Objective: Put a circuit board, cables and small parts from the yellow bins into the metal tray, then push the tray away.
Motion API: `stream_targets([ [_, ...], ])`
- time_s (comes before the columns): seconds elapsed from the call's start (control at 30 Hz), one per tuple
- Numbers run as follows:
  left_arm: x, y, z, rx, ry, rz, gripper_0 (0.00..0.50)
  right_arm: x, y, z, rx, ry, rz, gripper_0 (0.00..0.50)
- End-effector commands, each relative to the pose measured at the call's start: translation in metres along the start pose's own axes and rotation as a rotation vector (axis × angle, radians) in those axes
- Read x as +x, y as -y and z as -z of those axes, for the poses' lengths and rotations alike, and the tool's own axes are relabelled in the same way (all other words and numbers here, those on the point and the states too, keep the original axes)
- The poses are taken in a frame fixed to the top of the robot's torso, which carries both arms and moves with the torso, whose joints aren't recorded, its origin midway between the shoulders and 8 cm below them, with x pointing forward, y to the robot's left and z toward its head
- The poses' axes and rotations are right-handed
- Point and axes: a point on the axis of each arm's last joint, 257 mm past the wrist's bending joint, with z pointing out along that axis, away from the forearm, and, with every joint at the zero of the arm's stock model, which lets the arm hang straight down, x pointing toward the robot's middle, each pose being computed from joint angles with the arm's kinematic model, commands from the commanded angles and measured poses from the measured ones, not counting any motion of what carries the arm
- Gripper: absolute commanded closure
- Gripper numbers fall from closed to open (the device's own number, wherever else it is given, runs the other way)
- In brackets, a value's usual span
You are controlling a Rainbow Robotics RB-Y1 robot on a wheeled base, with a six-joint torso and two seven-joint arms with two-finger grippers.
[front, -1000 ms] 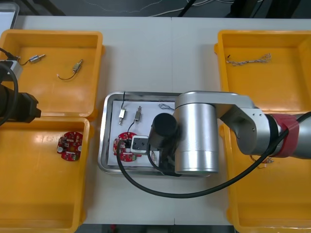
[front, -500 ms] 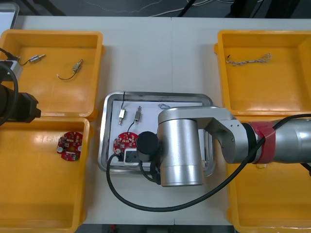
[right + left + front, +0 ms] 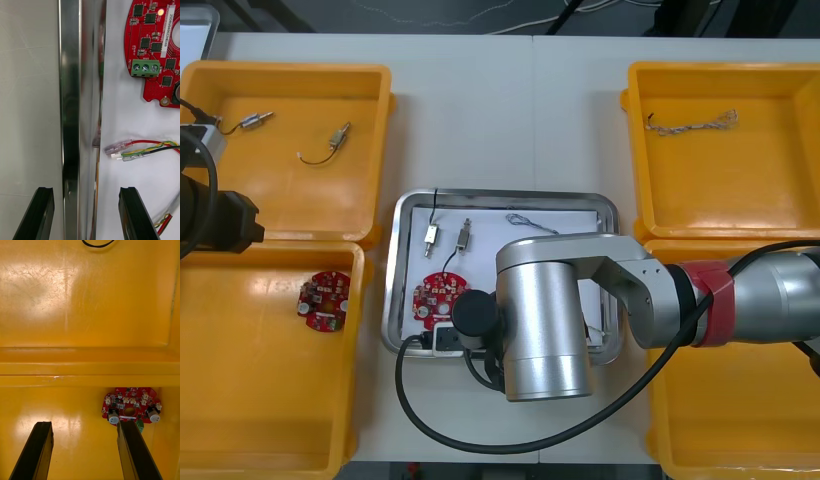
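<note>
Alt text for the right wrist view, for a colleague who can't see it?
The open right gripper straddles the rim of the metal tray, one finger over the table outside, the other over the white inside. Beyond it in the tray lie a red circuit board and a red and yellow cable.

Bright, even light falls from above on the table (image 3: 480, 110), and shadows are soft and faint. Broad pale glare patches spread over the yellow bin (image 3: 90, 296) floor. The metal tray (image 3: 71, 112) rim mirrors dark streaks.
</note>
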Motion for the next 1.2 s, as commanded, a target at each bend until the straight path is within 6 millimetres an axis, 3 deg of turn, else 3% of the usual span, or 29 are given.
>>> stream_targets([
  [0.03,-0.005,-0.017,0.012,-0.048,0.027,-0.021,0.000,-0.018,-0.008,0.002,0.008,0.027,0.084,0.000],
  [0.93,-0.005,-0.017,0.012,-0.048,0.027,-0.021,0.000,-0.015,-0.021,-0.016,0.031,0.033,0.066,0.000],
  [0.97,-0.005,-0.017,0.012,-0.048,0.027,-0.021,0.000,-0.015,-0.022,-0.016,0.030,0.033,0.067,0.055],
  [1.0,-0.005,-0.017,0.012,-0.048,0.027,-0.021,0.000,-0.015,-0.021,-0.016,0.033,0.033,0.067,0.201],
  [1.03,-0.005,-0.017,0.012,-0.048,0.027,-0.021,0.000,-0.014,-0.022,-0.017,0.030,0.033,0.063,0.300],
  [1.07,-0.005,-0.017,0.012,-0.048,0.027,-0.021,0.000,-0.015,-0.022,-0.017,0.031,0.033,0.062,0.365],
  [1.1,-0.005,-0.017,0.012,-0.048,0.027,-0.021,0.000,-0.015,-0.021,-0.017,0.033,0.033,0.062,0.422],
  [1.2,-0.005,-0.017,0.012,-0.048,0.027,-0.021,0.000,-0.013,-0.021,-0.017,0.035,0.030,0.061,0.469],
])
